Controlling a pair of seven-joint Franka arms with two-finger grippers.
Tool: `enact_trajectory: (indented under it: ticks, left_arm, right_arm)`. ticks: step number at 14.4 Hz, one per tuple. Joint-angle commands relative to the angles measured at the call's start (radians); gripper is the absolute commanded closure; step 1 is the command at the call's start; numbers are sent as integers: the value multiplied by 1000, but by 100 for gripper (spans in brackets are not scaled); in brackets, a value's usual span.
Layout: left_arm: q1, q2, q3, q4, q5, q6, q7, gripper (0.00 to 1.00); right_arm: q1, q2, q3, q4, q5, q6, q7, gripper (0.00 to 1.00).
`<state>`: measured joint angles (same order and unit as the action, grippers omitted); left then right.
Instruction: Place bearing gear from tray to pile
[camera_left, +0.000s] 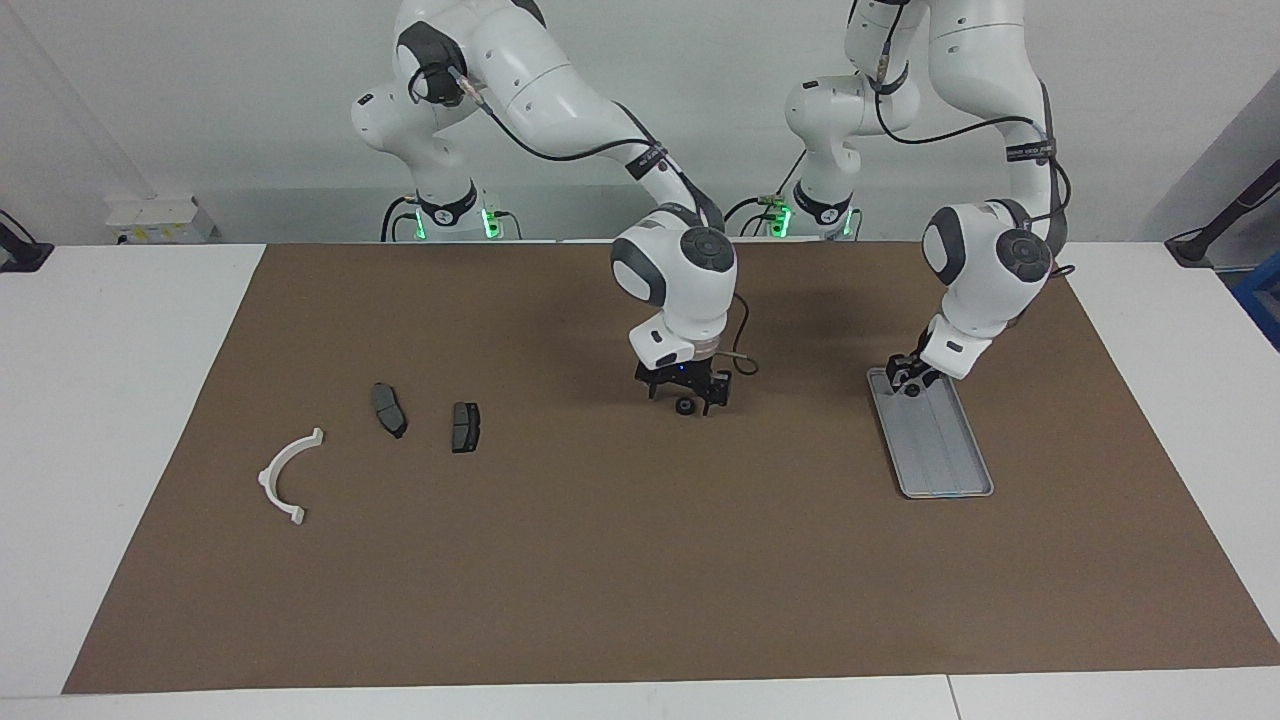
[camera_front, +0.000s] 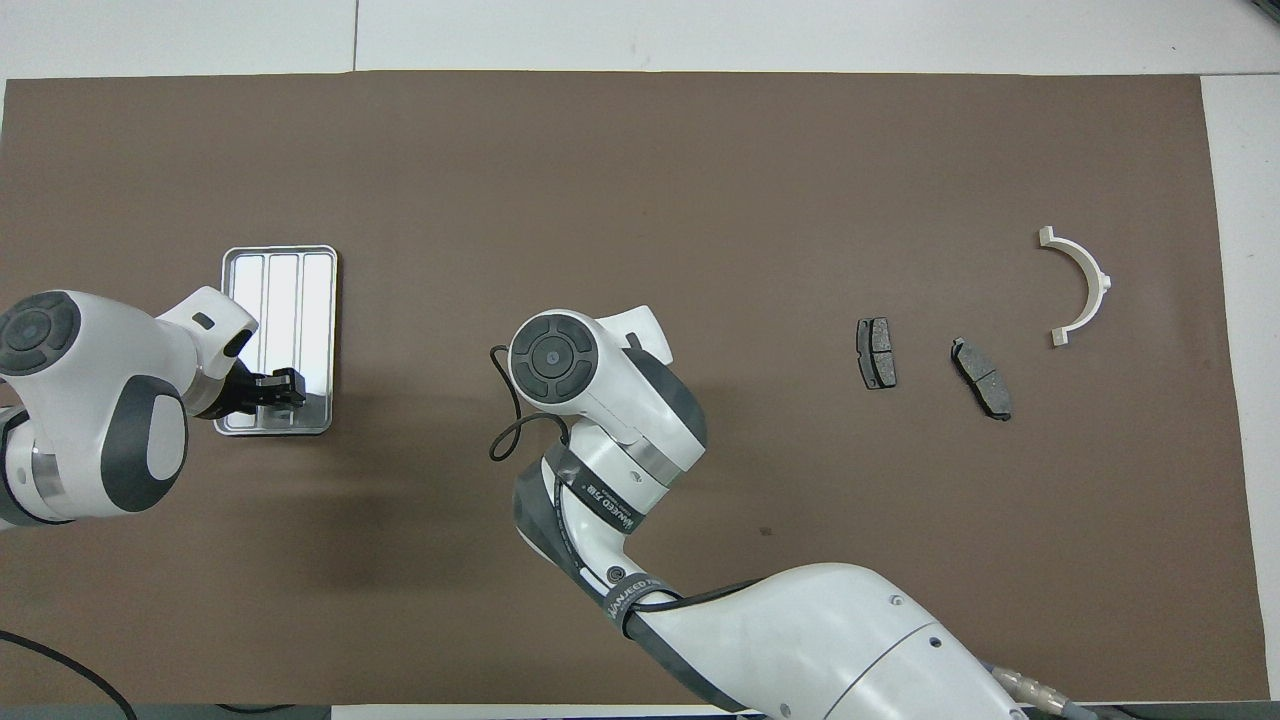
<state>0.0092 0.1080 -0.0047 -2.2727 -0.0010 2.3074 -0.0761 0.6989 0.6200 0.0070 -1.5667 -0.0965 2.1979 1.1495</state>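
Brown mat (camera_left: 640, 560) covers table. Right gripper (camera_left: 684, 398), jaws spread, straddles bearing gear (camera_left: 685, 406) lying mid-mat between tray (camera_left: 945, 465) and pile (camera_left: 465, 427); likely grasp setup. Left gripper (camera_left: 906, 380) is partly open and closing over tray's end nearest the robots.

A brown mat (camera_left: 640, 560) covers most of a white table (camera_left: 110, 400), leaving white margins at both ends. A white power box (camera_left: 160, 220) sits at the table's edge by the wall, and a black clamp (camera_left: 20, 250) rests beside it.
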Motion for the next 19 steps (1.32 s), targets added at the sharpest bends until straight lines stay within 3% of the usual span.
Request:
enact_trajectory:
  ticks: [1,7,10,11,15,16,19]
  left_arm:
    - [17,-33,-11,-39,-1,27,1,44]
    - [18,-27,-11,-45,-1,43,1,47]
    - [18,-25,-11,-45,-1,47,3,50]
    - [18,-25,-11,-45,-1,47,3,54]
    - [18,-25,-11,-44,-1,46,4,95]
    - [18,-25,-11,-42,-1,44,4,100]
    - [29,-24,-12,1,-5,-8,1,100]
  right_arm:
    - [-7,23,8,31,-19,5,18,0]
    - [-24,26,13,56,1,-17,13,0]
    - [-22,24,14,53,47,-12,13,5]
    - [-24,24,16,50,73,-12,10,5]
    - [-19,24,19,39,81,-12,7,5]
    - [-18,24,19,37,81,-12,7,5]
    - [-15,23,19,24,83,-12,6,11]
